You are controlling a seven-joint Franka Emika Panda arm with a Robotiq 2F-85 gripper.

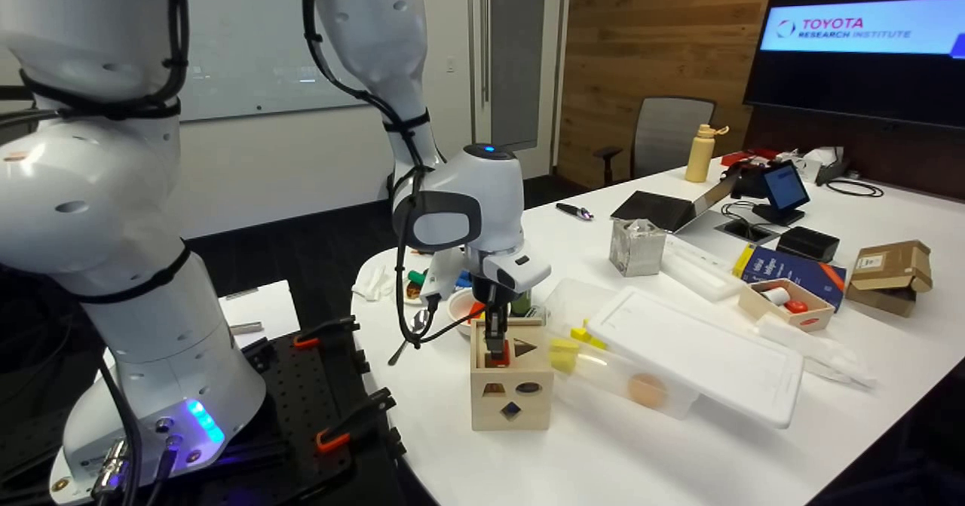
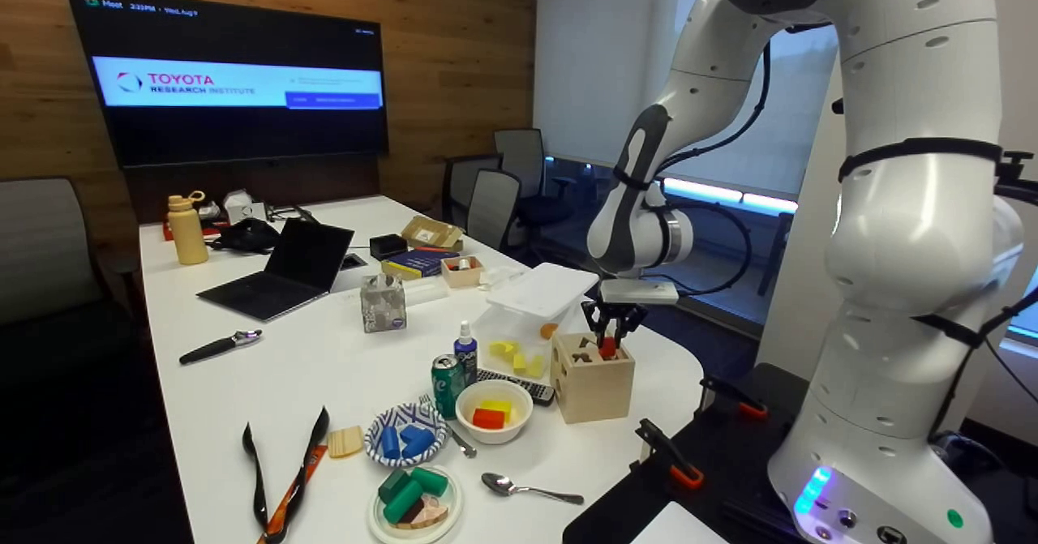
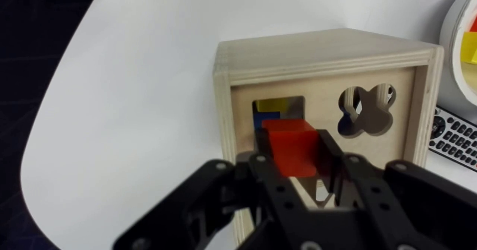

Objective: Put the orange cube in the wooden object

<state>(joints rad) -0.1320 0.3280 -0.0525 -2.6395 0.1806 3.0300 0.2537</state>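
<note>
The orange cube, red-orange in these pictures, is in my gripper, seen in the wrist view and in both exterior views. My gripper is shut on it, one black finger on each side. The light-wood box with cut-out holes stands upright on the table, also seen in both exterior views. The gripper points down at the box's top face. In the wrist view the cube overlaps the near part of a square hole; yellow and blue pieces show inside. Whether the cube touches the box is unclear.
A white bowl with yellow and red-orange blocks and a black remote stand beside the box. A clear bin with yellow pieces and a tilted white lid is close by. A green can and spray bottle stand near.
</note>
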